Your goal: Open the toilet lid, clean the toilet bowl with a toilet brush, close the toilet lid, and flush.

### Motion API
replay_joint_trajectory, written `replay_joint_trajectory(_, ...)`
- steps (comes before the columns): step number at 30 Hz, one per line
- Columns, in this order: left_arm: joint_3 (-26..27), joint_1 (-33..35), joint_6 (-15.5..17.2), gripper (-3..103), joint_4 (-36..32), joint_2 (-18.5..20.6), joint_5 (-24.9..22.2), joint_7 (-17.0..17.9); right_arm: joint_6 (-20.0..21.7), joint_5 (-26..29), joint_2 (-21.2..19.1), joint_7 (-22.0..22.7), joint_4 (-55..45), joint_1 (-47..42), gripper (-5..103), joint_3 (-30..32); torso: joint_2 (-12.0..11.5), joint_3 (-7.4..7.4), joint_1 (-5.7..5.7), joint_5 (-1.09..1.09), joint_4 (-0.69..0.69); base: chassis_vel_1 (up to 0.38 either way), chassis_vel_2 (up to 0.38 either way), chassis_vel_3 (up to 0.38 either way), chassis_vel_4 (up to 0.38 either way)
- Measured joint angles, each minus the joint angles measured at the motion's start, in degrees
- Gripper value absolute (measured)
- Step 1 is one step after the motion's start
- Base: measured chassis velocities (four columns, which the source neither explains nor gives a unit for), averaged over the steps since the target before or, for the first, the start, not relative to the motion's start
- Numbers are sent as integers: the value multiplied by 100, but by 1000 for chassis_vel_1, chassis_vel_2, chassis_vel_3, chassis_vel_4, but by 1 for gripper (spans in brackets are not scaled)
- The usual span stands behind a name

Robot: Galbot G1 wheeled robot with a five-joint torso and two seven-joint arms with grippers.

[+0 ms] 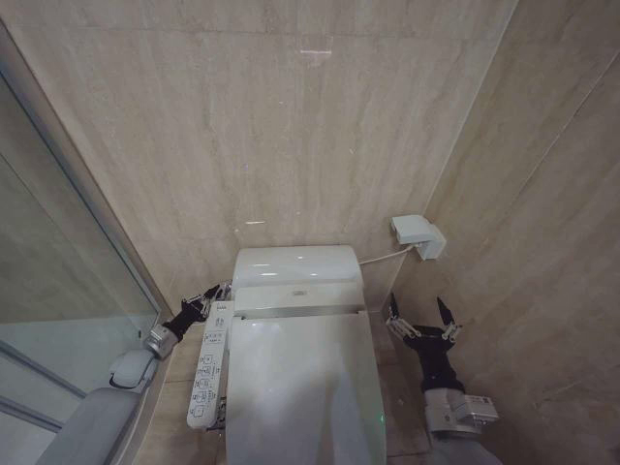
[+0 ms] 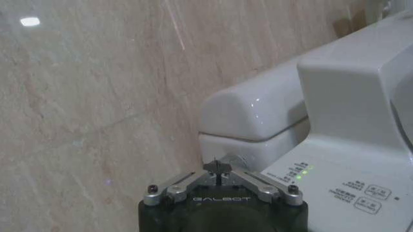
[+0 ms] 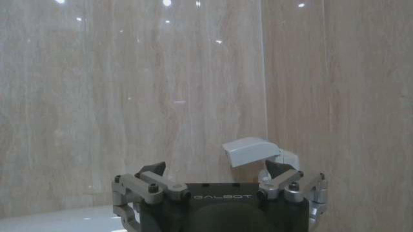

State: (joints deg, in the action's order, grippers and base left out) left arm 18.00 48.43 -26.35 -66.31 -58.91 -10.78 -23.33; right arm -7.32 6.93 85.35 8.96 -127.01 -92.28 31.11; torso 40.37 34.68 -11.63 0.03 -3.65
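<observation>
Closed toilet lid (image 1: 300, 387) lies flat over the bowl, nearest the head camera, with the white tank housing (image 1: 297, 276) behind it against the tiled wall. Long button panel (image 1: 209, 363) runs along the toilet's left side. Left gripper (image 1: 215, 293) has its fingers pinched together, tips by a small knob (image 2: 233, 160) on the housing's side; contact unclear. Right gripper (image 1: 422, 317) hangs right of the toilet, fingers spread, holding nothing, below a wall-mounted white box (image 1: 418, 234).

Glossy white plastic toilet lid (image 1: 300, 387) that caught the light, smooth polished beige stone-look wall tiles (image 1: 291, 116), matt white plastic button panel (image 1: 209, 366), black plastic and bare metal left gripper (image 2: 218, 169), clear glass shower screen (image 1: 48, 252)
</observation>
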Motion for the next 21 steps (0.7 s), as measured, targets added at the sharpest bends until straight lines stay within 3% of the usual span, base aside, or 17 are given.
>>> replay_joint_trajectory(8,-61,-19,-58,0,220,-84,8,9,0,0,0,0,0,0,100,0,1,-1,1,-1,4,0,0,0,0)
replay_joint_trajectory(21,-148,-104,-107,0,432,-192,8,-16,0,0,0,0,0,0,100,0,1,0,1,-2,-1,0,0,0,0)
